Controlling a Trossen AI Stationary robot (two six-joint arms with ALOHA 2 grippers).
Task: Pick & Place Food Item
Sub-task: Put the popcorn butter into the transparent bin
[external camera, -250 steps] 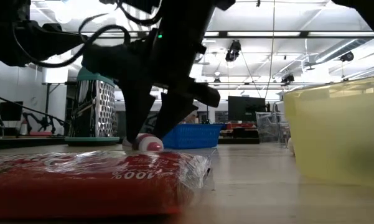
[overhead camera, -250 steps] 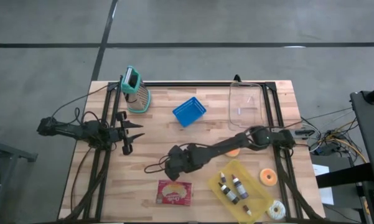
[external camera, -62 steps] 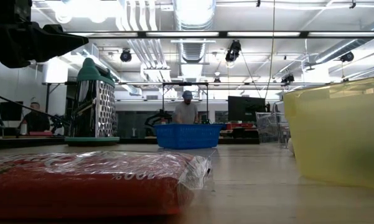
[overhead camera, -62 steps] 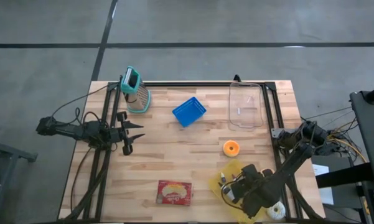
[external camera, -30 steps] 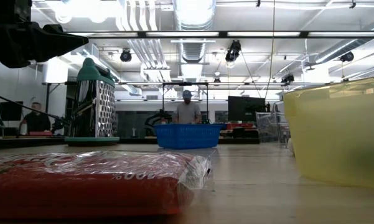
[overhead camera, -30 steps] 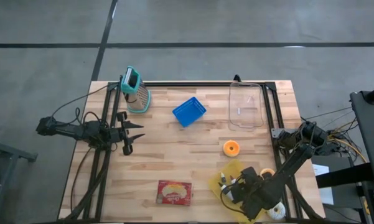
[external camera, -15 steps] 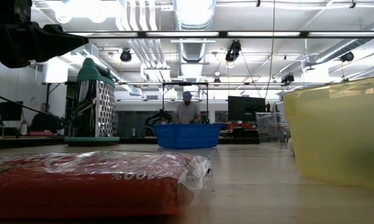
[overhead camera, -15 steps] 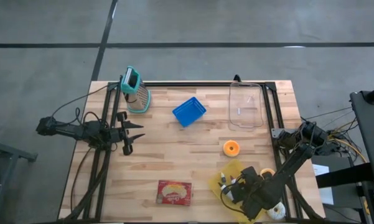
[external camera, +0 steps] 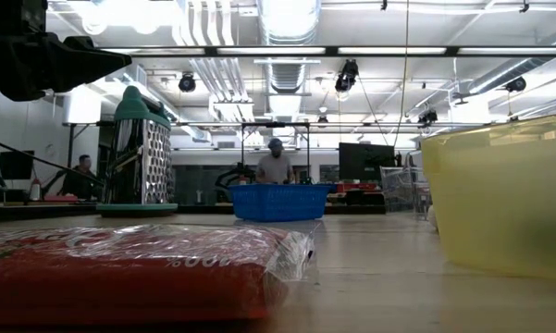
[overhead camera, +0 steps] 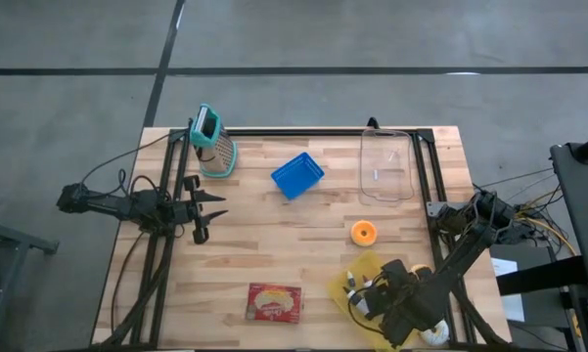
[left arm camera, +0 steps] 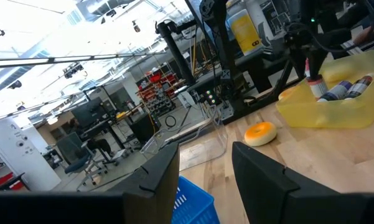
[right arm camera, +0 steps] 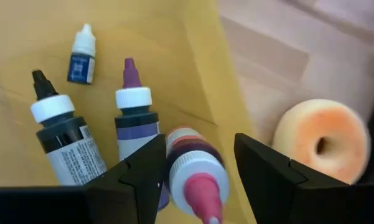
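A small bottle [right arm camera: 190, 155] with a white cap and a pink tip stands in the yellow tray [overhead camera: 370, 266], tip up, beside several other dropper bottles [right arm camera: 135, 118]. My right gripper [right arm camera: 199, 137] hangs over it, pointing steeply down. It is open, with one finger on either side of the bottle and a gap showing on one side. The left wrist view shows the same bottle [left arm camera: 314, 81] upright under that gripper. My left gripper [overhead camera: 210, 210] waits open at the table's left side.
A pale orange donut [right arm camera: 320, 140] lies just outside the tray, and another orange donut [overhead camera: 363, 233] lies beyond it. A red packet [overhead camera: 275, 302] lies near the front edge. At the back stand a blue basket [overhead camera: 297, 176], a clear container [overhead camera: 386, 166] and a grater [overhead camera: 213, 142].
My right gripper has gone up a little above the tray, with the gap between its fingers unchanged. The pink-tipped bottle has been brought into the tray; the other bottles there have stayed where they were.
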